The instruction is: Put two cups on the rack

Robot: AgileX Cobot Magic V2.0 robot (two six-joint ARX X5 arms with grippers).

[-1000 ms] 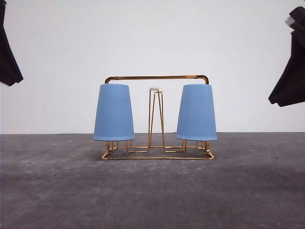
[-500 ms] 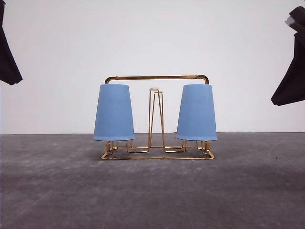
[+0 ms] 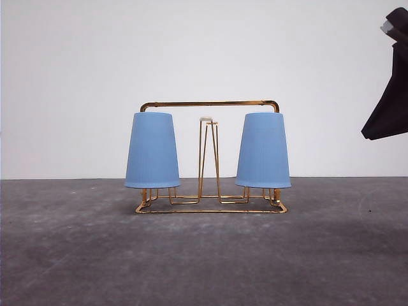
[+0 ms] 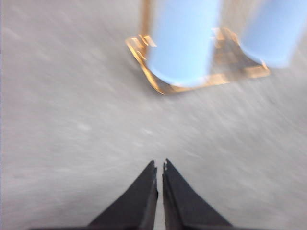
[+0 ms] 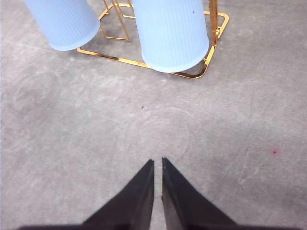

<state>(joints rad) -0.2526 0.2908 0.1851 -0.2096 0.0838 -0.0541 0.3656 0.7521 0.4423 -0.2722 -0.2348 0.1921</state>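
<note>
Two light-blue ribbed cups hang upside down on the gold wire rack (image 3: 210,103) in the middle of the grey table: one cup (image 3: 152,150) on the left end, the other cup (image 3: 262,150) on the right end. A bare white-tipped peg stands between them. My left gripper (image 4: 159,166) is shut and empty, above bare table, well short of the blurred rack (image 4: 144,60) and cup (image 4: 182,40). My right gripper (image 5: 157,163) is also shut and empty, away from the rack (image 5: 201,72) and its cups (image 5: 168,33). The right arm (image 3: 389,95) hangs high at the right edge.
A plain white wall stands behind the rack. Grey table surface (image 3: 204,261) stretches in front of and to both sides of the rack.
The left arm has moved out of the front view at the left edge. The right arm has barely shifted. The cups and rack have not moved.
</note>
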